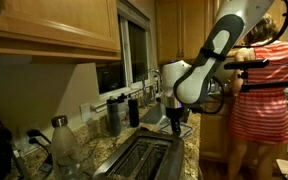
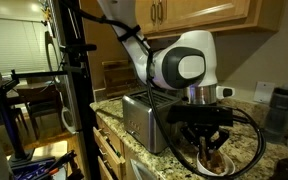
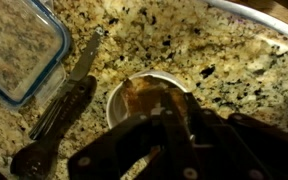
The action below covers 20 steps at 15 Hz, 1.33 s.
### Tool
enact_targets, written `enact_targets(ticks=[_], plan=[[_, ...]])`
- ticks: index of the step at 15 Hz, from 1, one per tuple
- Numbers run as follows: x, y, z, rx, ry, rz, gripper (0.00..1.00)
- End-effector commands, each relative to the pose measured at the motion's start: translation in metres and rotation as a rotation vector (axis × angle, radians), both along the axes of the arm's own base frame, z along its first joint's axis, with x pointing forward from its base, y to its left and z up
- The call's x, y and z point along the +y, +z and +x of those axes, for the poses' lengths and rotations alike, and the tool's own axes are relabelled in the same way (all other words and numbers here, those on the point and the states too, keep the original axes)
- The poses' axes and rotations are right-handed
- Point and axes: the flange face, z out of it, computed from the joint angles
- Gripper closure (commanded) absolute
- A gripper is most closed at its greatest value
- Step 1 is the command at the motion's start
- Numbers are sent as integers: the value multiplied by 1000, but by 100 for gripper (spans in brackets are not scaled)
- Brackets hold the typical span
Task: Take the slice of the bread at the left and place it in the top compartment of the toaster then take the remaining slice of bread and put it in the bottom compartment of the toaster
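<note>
The brushed-steel toaster (image 1: 139,155) (image 2: 141,122) stands on the granite counter with its two long slots facing up. Beside it, a small white bowl (image 3: 112,110) (image 2: 224,170) holds brown bread (image 3: 136,98). My gripper (image 3: 177,101) (image 1: 174,122) (image 2: 211,152) reaches down into the bowl. Its fingers stand close together with a thin brown slice between them. I cannot tell whether a second slice lies in the bowl, because the gripper hides most of it.
A knife (image 3: 69,100) and a blue-rimmed glass container (image 3: 19,50) lie on the counter left of the bowl. Bottles and shakers (image 1: 114,115) stand by the wall. A person (image 1: 264,90) stands behind the arm. A black stand (image 2: 79,90) rises in front of the counter.
</note>
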Motion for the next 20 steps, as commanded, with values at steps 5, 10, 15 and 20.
enact_targets(ticks=[5,10,15,20], plan=[[-5,6,7,-28,-17,-5,90],[-9,16,16,-48,-37,-8,90],[-10,31,30,-78,-81,-17,90],[-10,30,31,-82,-107,-16,90]])
